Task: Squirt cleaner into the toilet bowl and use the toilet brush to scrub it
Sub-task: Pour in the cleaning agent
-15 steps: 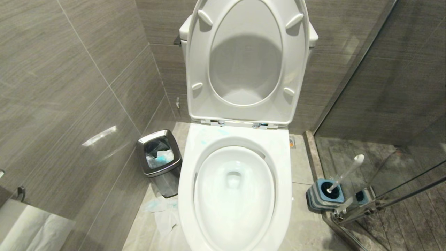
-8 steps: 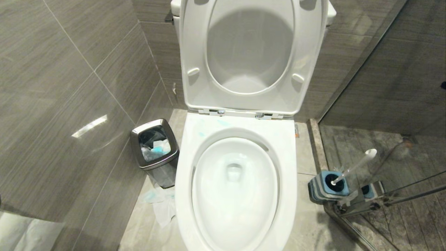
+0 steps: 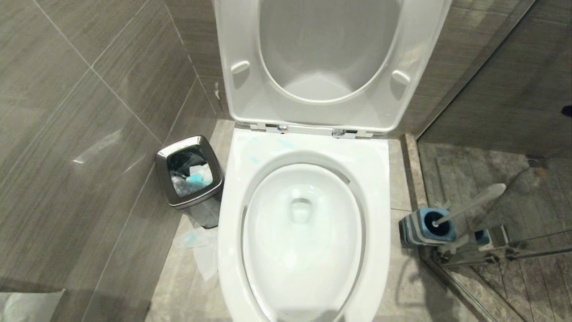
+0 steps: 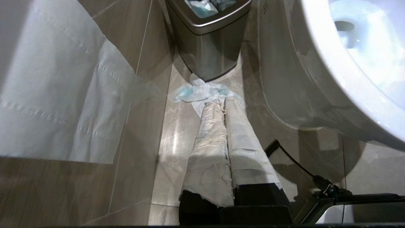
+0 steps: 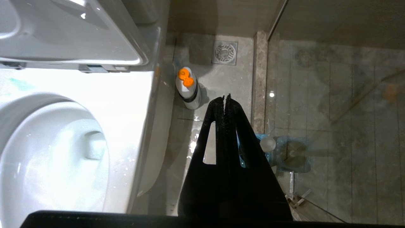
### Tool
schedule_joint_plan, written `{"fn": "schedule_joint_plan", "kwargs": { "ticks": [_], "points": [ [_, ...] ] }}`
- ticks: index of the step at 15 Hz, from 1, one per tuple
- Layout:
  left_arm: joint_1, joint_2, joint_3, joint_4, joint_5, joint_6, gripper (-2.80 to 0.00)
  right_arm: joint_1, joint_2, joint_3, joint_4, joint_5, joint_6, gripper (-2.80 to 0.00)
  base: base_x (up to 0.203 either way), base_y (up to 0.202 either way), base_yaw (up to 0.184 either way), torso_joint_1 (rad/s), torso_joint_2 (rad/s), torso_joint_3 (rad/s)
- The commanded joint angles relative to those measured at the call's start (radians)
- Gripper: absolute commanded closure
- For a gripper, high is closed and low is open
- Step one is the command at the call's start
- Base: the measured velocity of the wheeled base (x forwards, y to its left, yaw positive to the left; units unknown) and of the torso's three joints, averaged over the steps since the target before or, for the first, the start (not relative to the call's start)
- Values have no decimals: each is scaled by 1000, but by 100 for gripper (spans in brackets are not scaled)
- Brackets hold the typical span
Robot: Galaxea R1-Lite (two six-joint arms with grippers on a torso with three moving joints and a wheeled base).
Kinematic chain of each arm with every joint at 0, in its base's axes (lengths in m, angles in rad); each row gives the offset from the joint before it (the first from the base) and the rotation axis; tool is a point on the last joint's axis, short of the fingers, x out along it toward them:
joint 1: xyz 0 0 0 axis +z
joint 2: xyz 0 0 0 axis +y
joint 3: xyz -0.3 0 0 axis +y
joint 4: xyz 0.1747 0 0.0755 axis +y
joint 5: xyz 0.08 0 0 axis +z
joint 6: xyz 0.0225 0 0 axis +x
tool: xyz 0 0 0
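Seat and lid: both stand raised against the tank, so you have the toilet bowl (image 3: 304, 232) open from above, with pale blue smears on its back rim.
Toilet brush (image 3: 469, 204): it leans in its striped holder (image 3: 424, 227) on the floor to the bowl's right, against the glass partition, handle tilted for a grasp from that side.
Right pincer (image 5: 226, 96): closed tip to tip and holding nothing, it hangs over the floor between bowl and partition.
Left pincer (image 4: 224, 102): its paper-wrapped fingers are pressed together and empty, low by the waste bin (image 4: 207, 34); judge it parked.
Right wrist view only: a grey bottle with an orange cap (image 5: 188, 88) stands beside the bowl's base, probably your cleaner container.
Left wrist and head views: crumpled, blue-stained tissue (image 4: 202, 91) lies at the bin's foot.
Head view only: neither arm appears; you see the bowl, brush and bin together.
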Motion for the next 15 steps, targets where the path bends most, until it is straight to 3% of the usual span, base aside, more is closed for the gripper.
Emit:
{"fn": "schedule_joint_plan", "kwargs": {
  "ticks": [1, 15],
  "points": [
    [0, 1, 1, 0, 0, 1, 0, 0, -3, 2, 0, 0, 1, 0, 0, 0, 0, 2, 3, -198],
    [0, 1, 1, -1, 0, 1, 0, 0, -13, 25, 0, 1, 1, 0, 0, 0, 0, 2, 4, -197]
  ]
}}
